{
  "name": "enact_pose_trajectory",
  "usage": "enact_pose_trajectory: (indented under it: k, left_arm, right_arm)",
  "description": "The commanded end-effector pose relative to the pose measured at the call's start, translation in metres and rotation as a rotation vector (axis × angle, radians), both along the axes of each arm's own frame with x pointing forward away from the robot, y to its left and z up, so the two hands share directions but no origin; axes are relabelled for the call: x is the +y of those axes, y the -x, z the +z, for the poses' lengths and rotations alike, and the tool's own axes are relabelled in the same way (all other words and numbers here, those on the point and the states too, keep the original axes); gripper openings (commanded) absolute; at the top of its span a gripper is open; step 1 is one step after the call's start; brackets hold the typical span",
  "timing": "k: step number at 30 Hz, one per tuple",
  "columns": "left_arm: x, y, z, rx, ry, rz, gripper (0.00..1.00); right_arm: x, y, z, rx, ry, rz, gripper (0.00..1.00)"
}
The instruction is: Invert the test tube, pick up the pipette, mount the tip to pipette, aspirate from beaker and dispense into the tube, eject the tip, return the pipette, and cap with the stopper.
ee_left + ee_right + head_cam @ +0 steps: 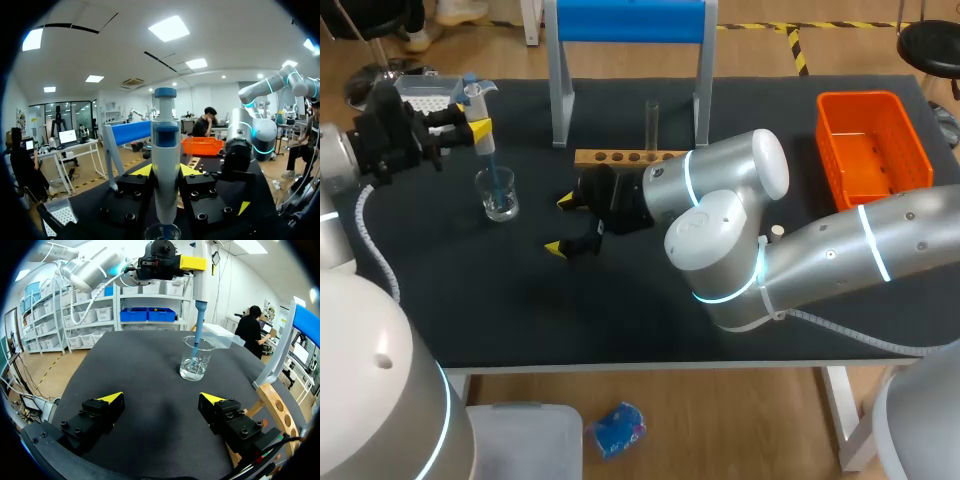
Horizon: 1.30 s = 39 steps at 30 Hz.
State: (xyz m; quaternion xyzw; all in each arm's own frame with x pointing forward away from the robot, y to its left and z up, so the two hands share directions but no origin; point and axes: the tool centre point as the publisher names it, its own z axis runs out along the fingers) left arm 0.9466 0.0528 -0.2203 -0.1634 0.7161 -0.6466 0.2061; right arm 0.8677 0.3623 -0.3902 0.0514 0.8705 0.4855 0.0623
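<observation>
My left gripper (470,128) is shut on the white pipette (477,118) and holds it upright at the table's left. The pipette's blue tip (494,175) dips into the glass beaker (499,196). In the left wrist view the pipette (166,165) stands between the fingers of that gripper (166,172), with the beaker rim (162,232) just below. My right gripper (561,224) stands open and empty near the table's middle, pointing at the beaker. In its own view the right gripper (162,402) faces the beaker (196,359) and the blue tip (198,335). A test tube (651,124) stands upright in the wooden rack (630,157).
A blue-topped stand (625,22) rises behind the rack. An orange basket (872,145) sits at the far right. A tip box (424,92) lies at the back left. A small stopper (777,231) rests beside my right arm. The rack (275,410) is close beside the right gripper.
</observation>
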Motion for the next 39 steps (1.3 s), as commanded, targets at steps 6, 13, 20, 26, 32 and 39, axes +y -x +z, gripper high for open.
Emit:
enact_pose_trajectory:
  k: [6, 13, 20, 26, 32, 39]
  left_arm:
    - [0.000, 0.000, 0.000, -0.001, 0.000, 0.000, 0.00]
    - [0.000, 0.000, 0.000, -0.001, 0.000, 0.000, 0.00]
    - [0.000, 0.000, 0.000, -0.001, 0.000, 0.000, 0.00]
    - [0.000, 0.000, 0.000, -0.001, 0.000, 0.000, 0.00]
    - [0.000, 0.000, 0.000, -0.001, 0.000, 0.000, 0.00]
    - [0.000, 0.000, 0.000, -0.001, 0.000, 0.000, 0.00]
  right_arm:
    - [-0.001, 0.000, 0.004, 0.010, 0.011, 0.011, 1.00]
    - [-0.018, 0.001, 0.035, 0.011, -0.007, 0.057, 1.00]
    - [-0.032, 0.008, 0.075, 0.002, -0.046, 0.107, 1.00]
    - [-0.039, 0.014, 0.109, 0.007, -0.056, 0.166, 1.00]
    - [-0.036, 0.016, 0.141, -0.005, -0.073, 0.226, 1.00]
    - [-0.036, 0.006, 0.168, -0.021, -0.085, 0.265, 1.00]
